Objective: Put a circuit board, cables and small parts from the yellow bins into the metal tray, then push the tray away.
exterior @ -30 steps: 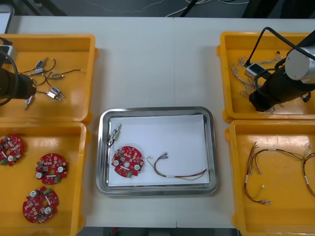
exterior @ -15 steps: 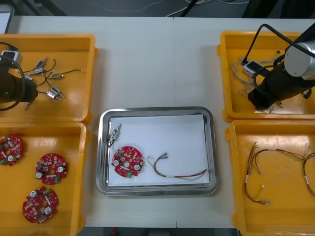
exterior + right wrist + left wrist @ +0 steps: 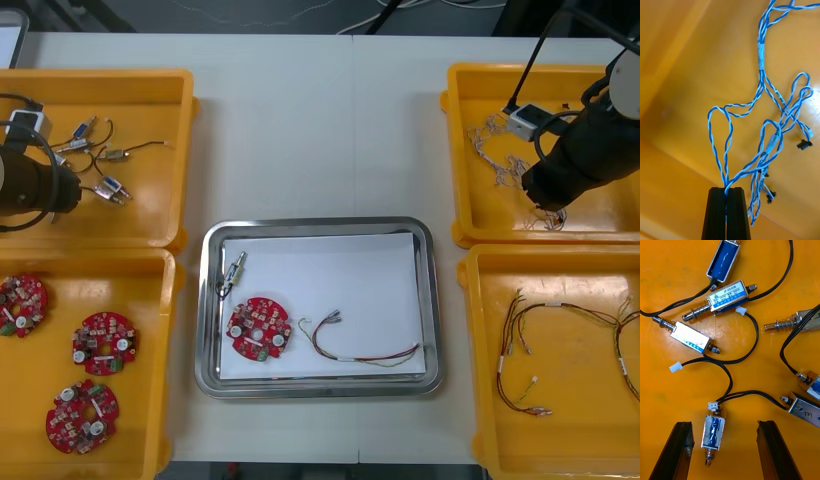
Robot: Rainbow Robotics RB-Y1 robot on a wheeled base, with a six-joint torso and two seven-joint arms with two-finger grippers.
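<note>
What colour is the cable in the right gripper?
Twisted blue and white cable in the right gripper; right wrist view shows it best.

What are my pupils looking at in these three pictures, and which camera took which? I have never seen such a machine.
It is a two-armed robot sorting parts. The wide picture looks down from above the arms onto a light table with four yellow bins and a metal tray between them. In the tray lie a red circuit board, a red and yellow cable and a small metal part. The two upright pictures come from cameras on the wrists; the black bars at the bottom are each hand's fingers. The right hand is shut on a twisted blue and white cable over the far right bin. The left hand is open above small metal parts with black wires, holding nothing.
</note>
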